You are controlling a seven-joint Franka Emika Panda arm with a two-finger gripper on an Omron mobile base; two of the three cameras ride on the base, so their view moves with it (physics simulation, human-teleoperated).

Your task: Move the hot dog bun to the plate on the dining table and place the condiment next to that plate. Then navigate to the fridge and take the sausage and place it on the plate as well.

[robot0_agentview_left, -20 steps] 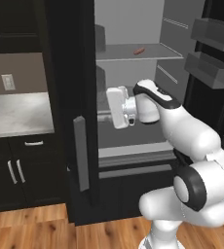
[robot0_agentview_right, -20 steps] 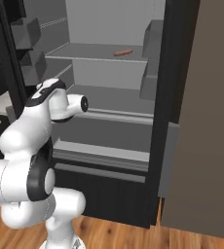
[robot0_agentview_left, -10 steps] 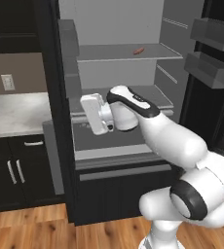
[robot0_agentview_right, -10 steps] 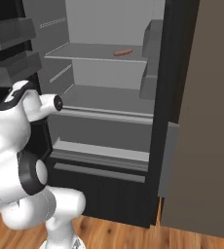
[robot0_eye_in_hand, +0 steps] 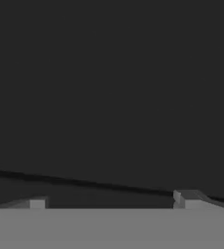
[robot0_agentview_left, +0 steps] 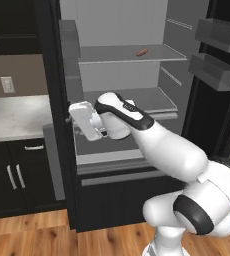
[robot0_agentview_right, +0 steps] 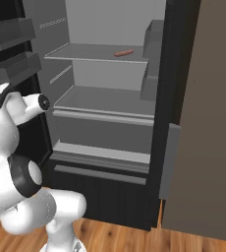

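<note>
Left base view: fridge (robot0_agentview_left: 122, 30) stood open, sausage (robot0_agentview_left: 142, 52) lay alone on the upper shelf at 1 o'clock from the hand; gripper (robot0_agentview_left: 73, 121) sat against the left door edge at 9 o'clock, nothing in it. Likely light, soft, a bit slick and prone to roll, so pinch mid-length across the narrow side. Right base view: sausage (robot0_agentview_right: 123, 52) about midway back on the shelf, door bins at 3 o'clock, open shelf all round it; approach looked clear from the front. Hand view: fingertips (robot0_eye_in_hand: 186, 198) stood spread wide against dark door surface.
</note>
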